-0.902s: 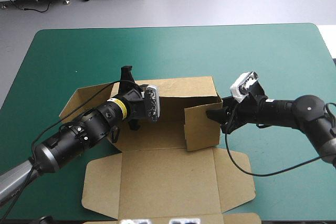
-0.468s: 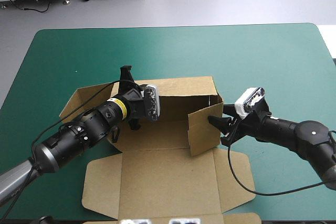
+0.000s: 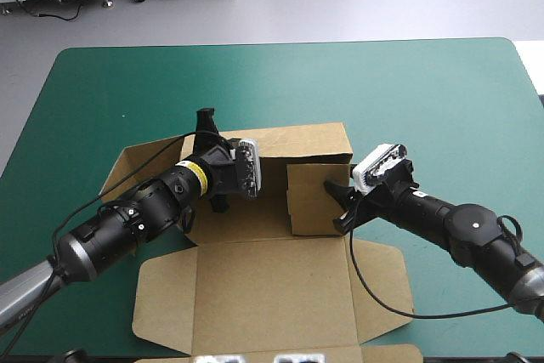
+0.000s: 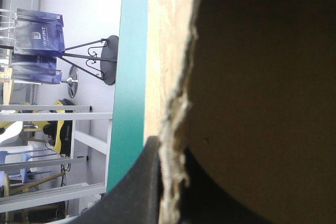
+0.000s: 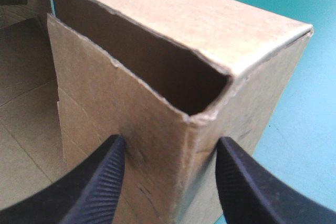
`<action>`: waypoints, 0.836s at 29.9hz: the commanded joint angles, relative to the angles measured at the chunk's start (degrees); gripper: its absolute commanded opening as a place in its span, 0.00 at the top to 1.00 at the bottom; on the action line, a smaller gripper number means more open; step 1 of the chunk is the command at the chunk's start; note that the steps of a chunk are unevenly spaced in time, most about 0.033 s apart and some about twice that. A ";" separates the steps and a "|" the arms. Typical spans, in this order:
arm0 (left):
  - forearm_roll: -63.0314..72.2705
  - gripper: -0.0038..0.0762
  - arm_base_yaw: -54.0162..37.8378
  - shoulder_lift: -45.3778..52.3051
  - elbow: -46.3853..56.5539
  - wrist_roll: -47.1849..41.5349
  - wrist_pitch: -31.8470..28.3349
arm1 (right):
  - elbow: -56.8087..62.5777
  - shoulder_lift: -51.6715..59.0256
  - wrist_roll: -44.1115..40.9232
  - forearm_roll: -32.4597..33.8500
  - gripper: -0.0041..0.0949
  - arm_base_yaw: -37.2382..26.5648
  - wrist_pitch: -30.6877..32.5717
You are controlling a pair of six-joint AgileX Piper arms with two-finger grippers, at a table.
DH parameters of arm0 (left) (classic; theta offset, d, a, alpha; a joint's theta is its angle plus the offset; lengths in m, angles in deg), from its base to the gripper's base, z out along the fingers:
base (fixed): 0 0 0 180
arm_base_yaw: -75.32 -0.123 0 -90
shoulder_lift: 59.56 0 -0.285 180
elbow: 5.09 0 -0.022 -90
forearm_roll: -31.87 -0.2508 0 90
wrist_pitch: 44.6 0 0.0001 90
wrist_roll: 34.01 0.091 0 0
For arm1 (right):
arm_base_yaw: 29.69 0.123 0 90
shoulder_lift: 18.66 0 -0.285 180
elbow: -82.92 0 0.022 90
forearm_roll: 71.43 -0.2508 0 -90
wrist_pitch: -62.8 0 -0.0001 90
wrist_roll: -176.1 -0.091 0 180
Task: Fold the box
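Scene: one brown box (image 3: 255, 235), part-built, sits in the middle of a teal-green worktop (image 3: 408, 91), with a robot arm reaching in from each side.

Just changed: the right side panel (image 3: 310, 201) already stood up at the box's right side a moment ago. It now stands swung in over the box floor and nearer the back wall (image 3: 297, 144). The right arm has come in with it.

What that means: the right wall looks mid-fold, being turned inward so it can be tucked. The left side has been raised too and leans outwards.

Left hand (image 3: 205, 121): all but closed, pinching the top edge of the back wall near its left end. The wrist view shows the raw board edge held between the two fingers.

Right hand (image 3: 337, 206): its black fingers (image 5: 100, 182) are spread apart and straddle the outer corner of the folded side panel. It appears to be clamping the panel.

Lid (image 3: 272, 295): lies flat towards the near edge, with a small tab at each side.

Count: one box, one worktop, two hands with two fingers each. On the box there are one raised back wall, two raised side panels, one flat lid and two lid tabs.
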 commanded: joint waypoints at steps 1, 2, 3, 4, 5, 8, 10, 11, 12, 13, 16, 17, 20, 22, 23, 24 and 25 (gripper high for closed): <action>3.70 0.96 1.62 -0.18 -0.56 -2.51 -1.29 | -1.21 -0.55 -0.85 -1.85 0.47 2.40 -4.53; 3.70 0.96 1.62 -0.25 -0.56 -2.51 -1.29 | -1.21 -0.68 -1.24 -1.95 0.47 2.68 -5.81; 3.70 0.96 1.62 -0.30 -0.56 -2.51 -1.56 | -1.21 -0.99 -1.87 -1.95 0.47 3.18 -7.05; 3.70 0.96 1.62 -0.30 -0.56 -2.51 -1.80 | -1.21 -1.15 -3.08 -1.95 0.48 3.37 -8.25; 3.70 0.96 1.62 -0.30 -0.56 -2.51 -1.95 | -1.21 -1.43 -3.31 -1.95 0.49 3.68 -9.33; 3.70 0.96 1.62 -0.30 -0.42 -1.37 -2.08 | -1.33 -1.87 -3.41 -2.15 0.52 3.79 -10.53; 3.82 0.96 1.62 -0.30 -0.17 -1.37 -2.20 | -1.33 -1.87 -3.41 -2.21 0.52 3.79 -9.67; 4.11 0.96 1.62 -0.30 -0.05 -1.37 -2.20 | -1.33 -1.87 -3.41 -2.32 0.52 3.79 -9.50; 5.26 0.96 1.72 -0.30 0.37 -1.48 -2.20 | -1.33 -1.87 -3.44 -2.47 0.52 3.79 -9.50; 5.95 0.96 2.18 -0.30 0.49 -1.48 -1.97 | -1.33 -1.87 -3.44 -2.71 0.52 3.79 -9.50; 6.39 0.96 4.03 -0.30 0.52 -1.21 -1.48 | -1.33 -1.87 -3.44 -3.96 0.52 3.79 -9.69; 6.39 0.96 4.66 -0.30 0.52 -1.21 -2.21 | -1.33 -1.87 -3.44 -4.34 0.52 3.79 -9.69; 6.48 0.96 6.37 -0.40 0.52 -1.21 -3.56 | -1.33 -1.96 -3.44 -5.26 0.57 3.79 -9.69; 6.48 0.96 7.20 -0.65 0.52 -1.44 -3.45 | -1.33 -1.96 -3.44 -5.70 0.64 3.79 -8.90; 6.48 0.96 7.20 -0.75 0.52 -1.93 -3.45 | -1.33 -2.00 -3.44 -5.96 0.69 3.79 -8.33; 6.48 0.96 7.20 -0.79 0.52 -2.28 -3.45 | -1.33 -2.20 -3.31 -6.25 0.74 3.79 -7.55; 6.48 0.96 7.20 -0.88 0.52 -2.38 -3.33 | -1.40 -2.35 -3.31 -6.39 0.79 3.79 -6.86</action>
